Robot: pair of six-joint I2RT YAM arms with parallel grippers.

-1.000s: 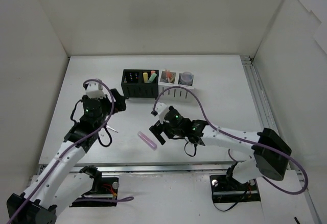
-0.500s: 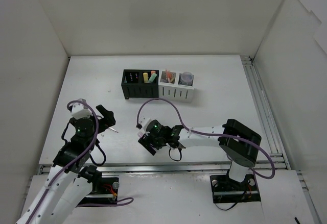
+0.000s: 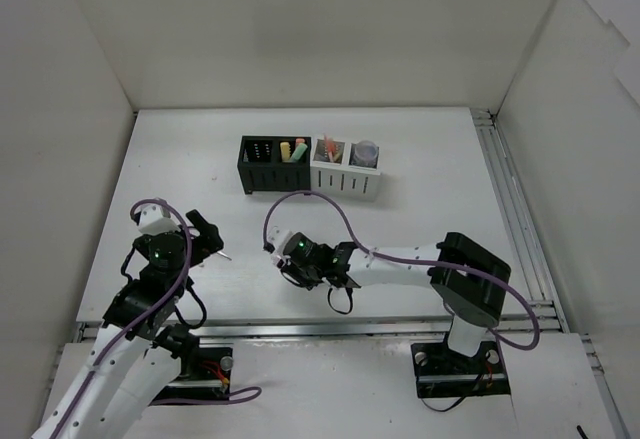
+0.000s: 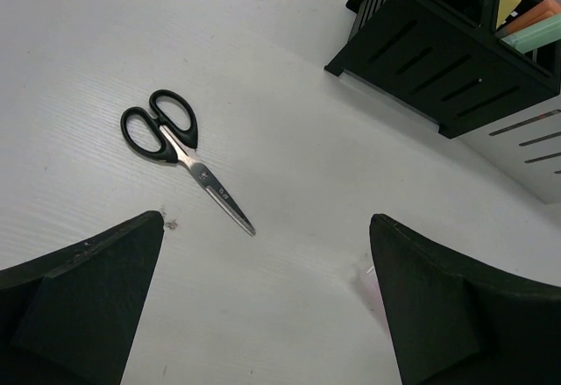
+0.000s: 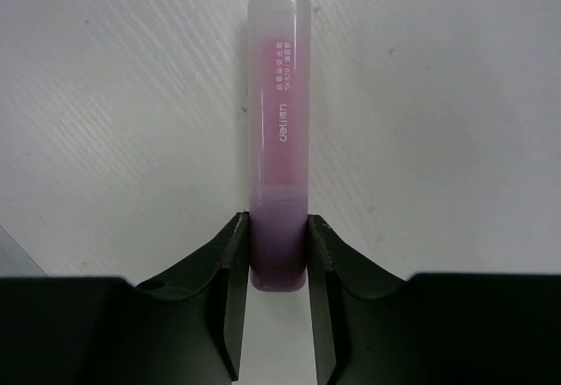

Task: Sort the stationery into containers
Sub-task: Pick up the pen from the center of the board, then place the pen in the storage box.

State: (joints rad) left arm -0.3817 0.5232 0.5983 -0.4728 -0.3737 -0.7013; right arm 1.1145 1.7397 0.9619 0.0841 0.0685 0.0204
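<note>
The black organiser (image 3: 262,173) holds a yellow marker (image 3: 285,149) and a green marker (image 3: 298,147) in its right compartment. The white organiser (image 3: 345,183) touching it holds pens (image 3: 328,149) and a tape roll (image 3: 365,149). The translucent pink marker (image 5: 279,122) lies flat on the counter (image 3: 430,209), its near end pinched by the right gripper (image 5: 279,227). The left gripper (image 3: 207,231) is spread wide near the scissors (image 4: 175,144).

Only legible print is on the pink marker (image 5: 279,139), rt wrist view; brand "deli" in white lowercase runs lengthwise along the barrel, approx mid-body; beyond it, toward the pale far end, are two thin lines of smaller pink print; one seems to be Chinese chars, the other a model no. starting "SK"; both too small to read w/ certainty.
</note>
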